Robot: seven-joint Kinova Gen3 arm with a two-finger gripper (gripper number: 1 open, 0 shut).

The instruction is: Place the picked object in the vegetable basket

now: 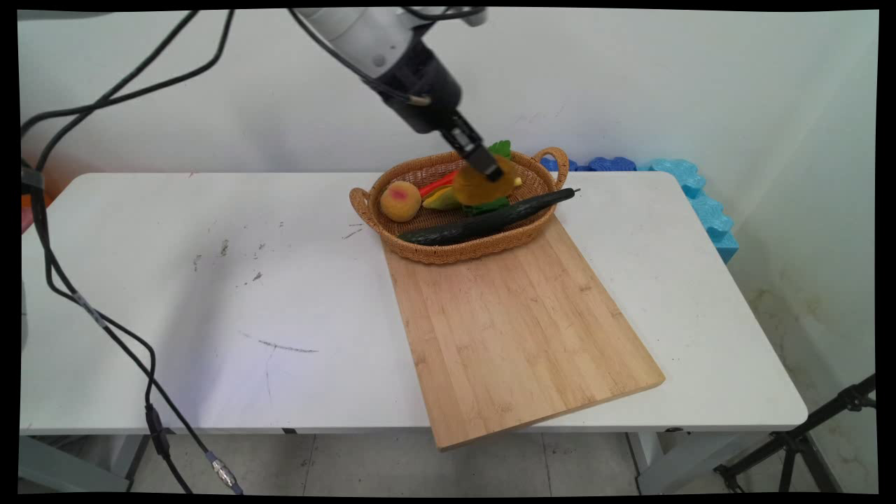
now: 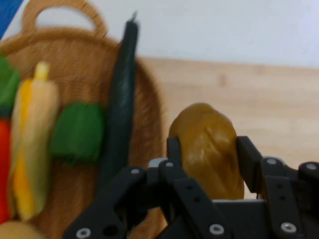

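I see one white worktop point(image 1: 210, 294) running across the main view, with a wall behind it. One pale wooden cutting board point(image 1: 518, 329) lies on its right half, long axis running from the far side toward the near edge, which it overhangs slightly. One oval wicker basket point(image 1: 448, 253) with two loop handles rests on the board's far end. One long dark green cucumber point(image 1: 490, 220) lies along the basket's near rim, its thin tip pointing right and jutting past the basket. My end effector point(image 2: 208, 149) is clenched around one brownish-yellow, oblong item point(image 2: 209, 149), lifted above the basket's middle; in the hand view its long axis runs along the fingers point(image 2: 174, 152). Inside the basket I count one round peach-coloured fruit point(image 1: 400, 201) at the left end, one corn cob point(image 2: 35, 144), one green piece point(image 2: 77, 132), and one red piece point(image 1: 437, 184).
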